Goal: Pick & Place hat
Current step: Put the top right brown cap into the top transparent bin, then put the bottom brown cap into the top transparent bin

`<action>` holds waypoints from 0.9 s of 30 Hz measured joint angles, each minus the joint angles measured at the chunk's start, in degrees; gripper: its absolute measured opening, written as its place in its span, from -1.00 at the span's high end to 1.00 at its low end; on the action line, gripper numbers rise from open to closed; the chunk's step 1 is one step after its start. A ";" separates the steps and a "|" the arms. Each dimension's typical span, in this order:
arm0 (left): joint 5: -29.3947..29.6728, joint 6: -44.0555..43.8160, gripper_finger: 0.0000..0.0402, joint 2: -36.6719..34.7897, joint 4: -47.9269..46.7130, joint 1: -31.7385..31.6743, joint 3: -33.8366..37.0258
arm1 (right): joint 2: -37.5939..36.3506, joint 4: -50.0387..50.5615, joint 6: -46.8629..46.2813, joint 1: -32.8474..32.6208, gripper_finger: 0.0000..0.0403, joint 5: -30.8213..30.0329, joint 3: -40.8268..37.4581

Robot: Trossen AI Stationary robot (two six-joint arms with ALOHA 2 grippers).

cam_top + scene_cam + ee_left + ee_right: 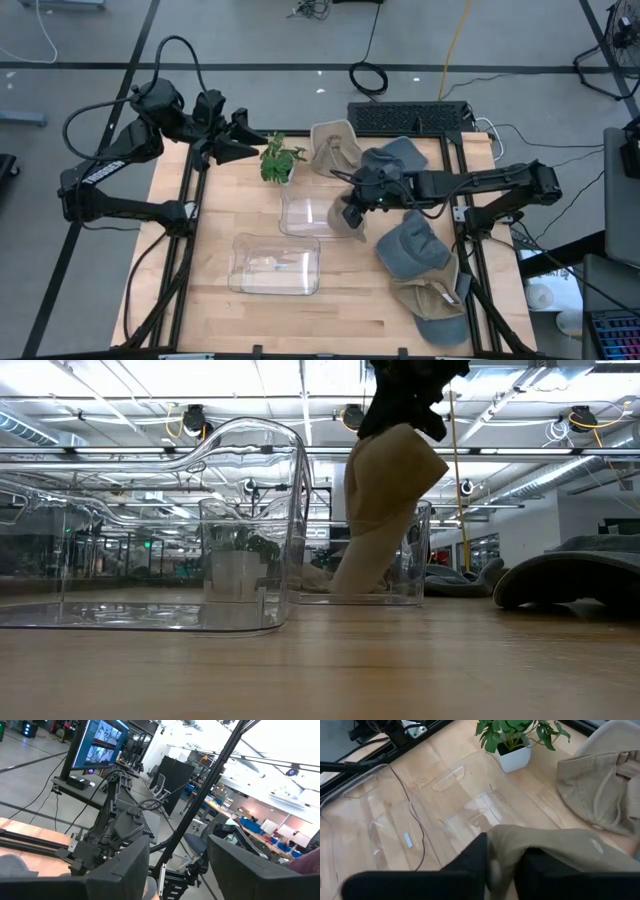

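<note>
The room is the biggest thing here — a wide grey floor with taped lines and loose cables around the wooden table (pixel 220 320), and, in the low view, a long hall of ceiling lights and pipework beyond the far edge. A black keyboard (pixel 408 117) lies just off the table's far side, past the right gripper (pixel 352 214). On the table, two clear plastic bins take up the middle: one (pixel 275 265) sits nearer the front edge, off to the left of the right gripper, and the other (pixel 310 212) lies directly under and beside it. The right gripper is closed on a tan hat (pixel 385 510), which hangs down from the fingers into that second bin; in the low view its lower end reaches the bin floor. Behind the gripper, a second tan hat (pixel 333 148) and a grey one (pixel 400 152) rest near the far edge; to its right lie a grey cap (pixel 412 246) and two more caps stacked toward the front right corner. A small potted plant (pixel 279 160) stands just beyond the bin, between the two arms. The left gripper (pixel 240 138) waits raised over the table's far left corner, fingers (pixel 132 867) apart and empty — the front left of the board is bare wood.
</note>
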State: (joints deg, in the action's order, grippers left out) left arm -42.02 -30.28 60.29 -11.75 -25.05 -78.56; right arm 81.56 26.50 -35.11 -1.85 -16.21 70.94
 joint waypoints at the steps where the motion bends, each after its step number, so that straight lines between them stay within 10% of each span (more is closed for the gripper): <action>1: 0.00 0.00 -0.01 0.00 0.00 -0.01 0.00 | 0.00 -0.06 0.06 0.00 0.60 0.00 -0.02; 13: -0.02 0.20 0.01 0.00 0.00 -0.01 0.00 | -2.90 -0.56 2.56 0.36 -0.09 -0.21 -0.03; 27: -0.02 0.57 0.04 0.00 0.00 -0.01 -0.02 | -7.51 -0.45 6.35 0.22 -0.33 0.04 0.02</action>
State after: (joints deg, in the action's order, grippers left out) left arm -42.04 -29.71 60.29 -11.75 -25.06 -78.59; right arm 74.05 26.05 -28.76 -1.63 -16.17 70.96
